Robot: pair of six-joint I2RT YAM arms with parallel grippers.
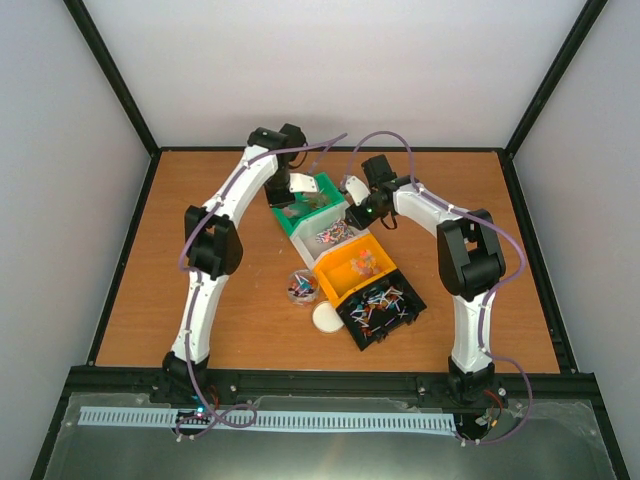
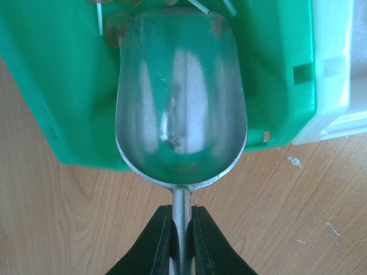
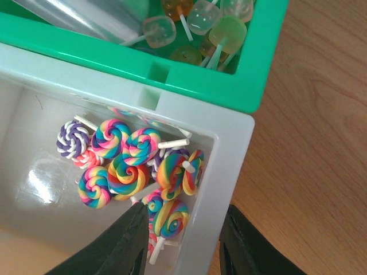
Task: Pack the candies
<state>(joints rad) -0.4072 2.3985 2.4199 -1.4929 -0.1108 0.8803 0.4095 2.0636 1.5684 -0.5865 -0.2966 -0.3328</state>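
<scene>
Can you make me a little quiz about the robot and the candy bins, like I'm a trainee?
1. True or false: the metal scoop is full of candies.
2. Which bin holds the rainbow swirl lollipops? A the green bin, B the white bin, C the black bin.
3. Fill in: the left gripper is shut on the scoop's ____.
Key: 1 false, it is empty; 2 B; 3 handle.

Metal scoop [image 2: 180,103] over green bin [image 2: 57,86]
</scene>
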